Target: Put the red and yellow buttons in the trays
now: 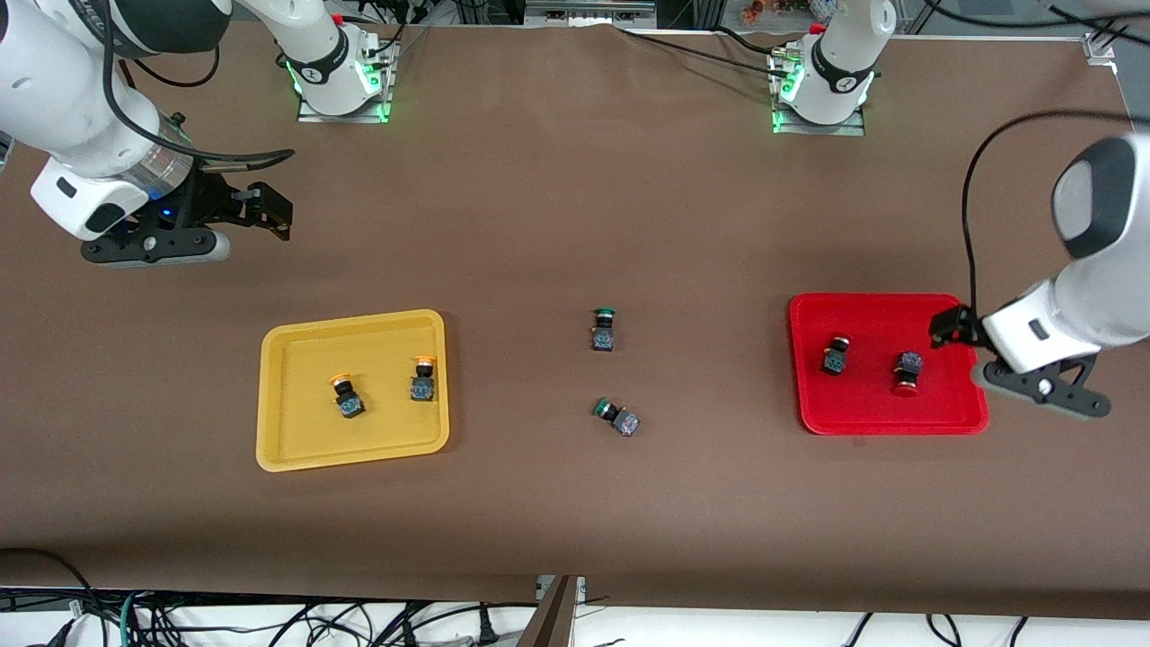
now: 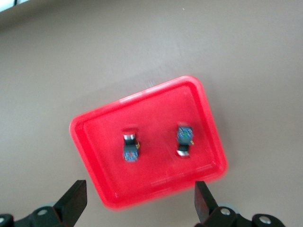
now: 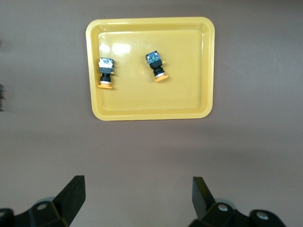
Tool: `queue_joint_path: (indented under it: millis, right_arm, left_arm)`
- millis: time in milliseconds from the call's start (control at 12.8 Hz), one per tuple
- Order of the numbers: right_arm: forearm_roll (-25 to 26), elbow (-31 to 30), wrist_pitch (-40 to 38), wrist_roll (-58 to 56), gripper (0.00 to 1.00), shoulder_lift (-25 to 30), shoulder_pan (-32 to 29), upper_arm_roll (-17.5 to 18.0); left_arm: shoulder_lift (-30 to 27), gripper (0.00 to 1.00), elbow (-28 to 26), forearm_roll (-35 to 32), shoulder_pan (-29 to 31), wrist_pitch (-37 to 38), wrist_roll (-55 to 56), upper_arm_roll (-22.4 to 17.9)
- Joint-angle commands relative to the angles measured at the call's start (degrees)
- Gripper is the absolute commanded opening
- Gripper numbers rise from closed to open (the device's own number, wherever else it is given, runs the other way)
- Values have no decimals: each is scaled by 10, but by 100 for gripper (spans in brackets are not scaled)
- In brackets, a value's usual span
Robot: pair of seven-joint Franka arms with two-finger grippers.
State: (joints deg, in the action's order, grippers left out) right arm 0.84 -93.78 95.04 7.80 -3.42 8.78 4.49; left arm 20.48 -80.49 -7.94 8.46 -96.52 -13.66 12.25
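The yellow tray [image 1: 296,440] holds two orange-yellow-capped buttons [image 1: 344,395] [image 1: 423,379], both lying on their sides. The red tray [image 1: 862,418] holds two red-capped buttons [image 1: 835,355] [image 1: 907,371]. My left gripper [image 1: 952,325] is open and empty, up over the red tray's rim at the left arm's end. Its wrist view shows the red tray [image 2: 156,184] with both buttons [image 2: 129,146] [image 2: 183,139]. My right gripper [image 1: 269,211] is open and empty, up over bare cloth. Its wrist view shows the yellow tray [image 3: 151,101] and its buttons [image 3: 106,72] [image 3: 156,66].
Two green-capped switches [image 1: 604,329] [image 1: 616,417] lie on the brown cloth between the trays. The arm bases [image 1: 341,67] [image 1: 822,81] stand at the table's edge farthest from the front camera.
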Motion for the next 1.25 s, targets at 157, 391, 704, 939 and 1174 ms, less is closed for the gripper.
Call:
queue_joint_path:
  millis: [157,391,704,939,1174]
  right_arm:
    - [10,21,1,4,100,-32,-13,9]
    - [12,45,-7,-3,100,-44,-13,8]
    - [14,51,-6,-1,100,-44,-15,6]
    - [14,52,-6,-2,100,-44,-16,6]
    - [14,52,-6,-1,100,-44,-16,6]
  left_arm:
    - [4,100,84,20,-7,84,91,-11]
    - [-62,100,24,25,-61,79,111,-68]
    - [-193,100,-160,65,-92,-40,128,-111]
    - [-194,100,-159,64,-92,-25,126,-111]
    - [-193,100,-156,63,-91,-25,125,-111]
